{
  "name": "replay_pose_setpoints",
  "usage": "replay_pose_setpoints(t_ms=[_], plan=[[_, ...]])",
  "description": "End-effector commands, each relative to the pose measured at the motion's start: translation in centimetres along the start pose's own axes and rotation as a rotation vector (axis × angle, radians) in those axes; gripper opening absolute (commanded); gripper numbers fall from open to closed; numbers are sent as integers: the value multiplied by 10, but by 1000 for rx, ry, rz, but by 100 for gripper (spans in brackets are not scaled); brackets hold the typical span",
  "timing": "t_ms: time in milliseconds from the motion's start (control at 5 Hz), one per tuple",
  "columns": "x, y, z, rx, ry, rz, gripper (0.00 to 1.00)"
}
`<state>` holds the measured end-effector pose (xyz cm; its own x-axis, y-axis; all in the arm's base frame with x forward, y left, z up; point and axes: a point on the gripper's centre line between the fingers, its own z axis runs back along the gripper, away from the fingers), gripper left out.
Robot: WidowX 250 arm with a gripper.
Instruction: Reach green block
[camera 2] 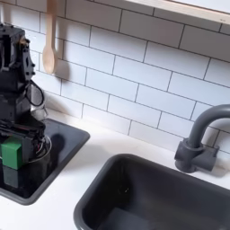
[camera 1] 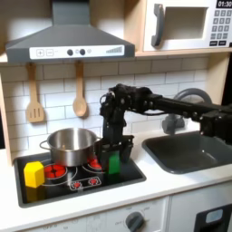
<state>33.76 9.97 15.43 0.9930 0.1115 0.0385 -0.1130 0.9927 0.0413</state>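
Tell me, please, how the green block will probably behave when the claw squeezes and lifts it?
The green block looks like a small plain cube, so it is probably stiff and light. Its flat faces suggest it would slide, not roll, on the smooth black stovetop. The claw seems much bigger, so the block may slip if gripped off-centre.
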Motion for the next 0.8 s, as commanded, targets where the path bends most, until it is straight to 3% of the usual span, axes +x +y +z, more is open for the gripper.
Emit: replay_pose_setpoints(t_ms=[0,600], plan=[[0,1,-11,-4,18,-16,100],[1,0,-20,-2,38,-23,100]])
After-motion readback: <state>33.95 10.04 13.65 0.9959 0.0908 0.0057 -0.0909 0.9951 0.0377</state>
